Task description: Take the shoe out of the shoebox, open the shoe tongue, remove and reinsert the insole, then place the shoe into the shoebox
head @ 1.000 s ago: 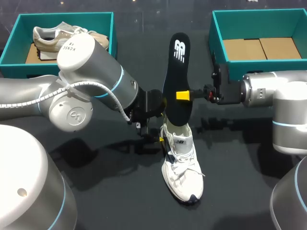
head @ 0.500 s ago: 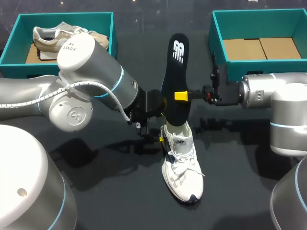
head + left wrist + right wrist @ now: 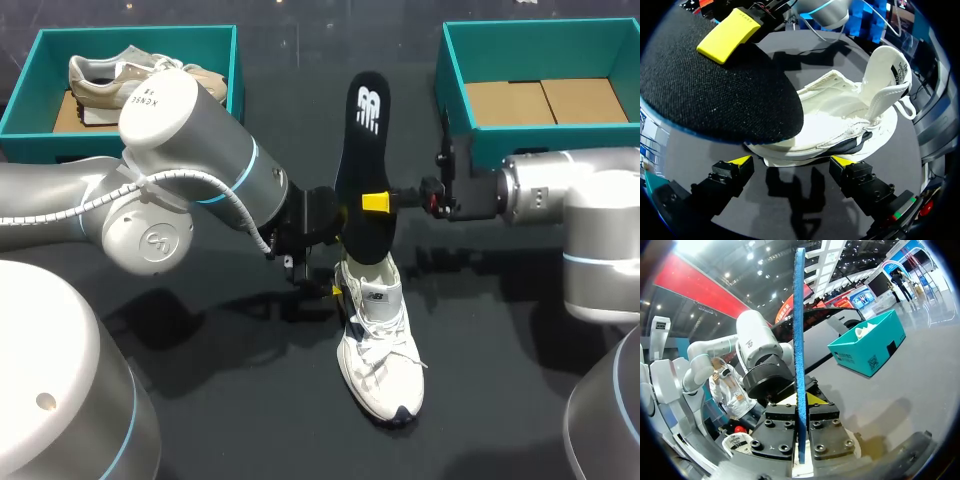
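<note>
— Slightly leftward in the frame, that was how your right arm and the insole (image 3: 362,170) it carried had shifted over the last second. The white shoe (image 3: 378,340) and your left arm had kept their places.

— How were you holding the insole?

— Your right fingers (image 3: 375,202) were clamped on it from both sides, about halfway along its length. It stood nearly upright at the centre of the frame, its lower end down at the shoe's opening. In the right wrist view it (image 3: 799,315) showed edge-on, a thin blue line rising from between the fingers.

— And the left side?

— Your left fingers (image 3: 330,288) were spread apart, low at the shoe's heel, just left of centre. In the left wrist view the heel (image 3: 790,150) lay just ahead of the two yellow tips; you could not tell there whether either tip touched it.

— Where was the shoe?

— It sat on the dark surface (image 3: 250,400), lower centre, toe toward the bottom of the frame, with its tongue (image 3: 885,75) pulled up and back.

— The boxes?

— The teal shoebox (image 3: 455,80) sat at the upper right, showing a cardboard floor. A second teal box (image 3: 30,80) at the upper left held a beige shoe (image 3: 130,75).
</note>
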Action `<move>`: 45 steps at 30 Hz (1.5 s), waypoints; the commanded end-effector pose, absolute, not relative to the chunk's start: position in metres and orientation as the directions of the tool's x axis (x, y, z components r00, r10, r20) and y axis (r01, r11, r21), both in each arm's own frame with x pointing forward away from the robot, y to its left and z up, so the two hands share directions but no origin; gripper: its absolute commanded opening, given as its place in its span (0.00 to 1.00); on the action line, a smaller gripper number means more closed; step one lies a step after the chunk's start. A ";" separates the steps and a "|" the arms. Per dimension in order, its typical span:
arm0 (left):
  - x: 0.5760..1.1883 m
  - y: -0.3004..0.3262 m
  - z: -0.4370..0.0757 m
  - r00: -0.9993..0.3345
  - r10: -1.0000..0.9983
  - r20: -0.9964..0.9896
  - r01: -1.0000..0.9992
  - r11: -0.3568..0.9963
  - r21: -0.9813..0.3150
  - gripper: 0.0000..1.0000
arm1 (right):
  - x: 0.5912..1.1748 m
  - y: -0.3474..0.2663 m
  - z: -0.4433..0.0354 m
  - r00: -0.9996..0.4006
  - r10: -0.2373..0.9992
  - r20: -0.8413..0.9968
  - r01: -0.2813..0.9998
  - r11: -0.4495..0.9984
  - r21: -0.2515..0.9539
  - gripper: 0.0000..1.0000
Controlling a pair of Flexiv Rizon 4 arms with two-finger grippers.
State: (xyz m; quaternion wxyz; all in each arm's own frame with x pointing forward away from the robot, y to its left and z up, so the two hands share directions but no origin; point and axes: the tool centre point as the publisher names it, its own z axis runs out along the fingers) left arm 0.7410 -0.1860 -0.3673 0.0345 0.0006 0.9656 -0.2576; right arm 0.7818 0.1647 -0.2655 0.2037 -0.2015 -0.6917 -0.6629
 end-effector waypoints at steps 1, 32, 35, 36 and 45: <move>0.741 -0.185 -0.368 -0.998 -0.015 -0.067 0.020 0.866 -0.499 1.00 | 0.784 0.166 -0.267 -0.836 0.005 0.549 0.549 0.048 0.835 0.00; 0.741 -0.185 -0.368 -0.998 -0.015 -0.067 0.020 0.866 -0.499 1.00 | 0.770 0.170 -0.281 -0.829 -0.003 0.559 0.557 0.089 0.826 0.00; 0.741 -0.185 -0.368 -0.998 -0.015 -0.067 0.020 0.866 -0.499 1.00 | 0.769 0.171 -0.282 -0.827 -0.004 0.563 0.560 0.096 0.823 0.00; 0.741 -0.185 -0.368 -0.998 -0.015 -0.067 0.020 0.866 -0.499 1.00 | 0.769 0.171 -0.282 -0.826 -0.004 0.563 0.560 0.098 0.822 0.00; 0.741 -0.185 -0.368 -0.998 -0.015 -0.067 0.020 0.866 -0.499 1.00 | 0.765 0.172 -0.285 -0.822 0.003 0.569 0.566 0.098 0.818 0.00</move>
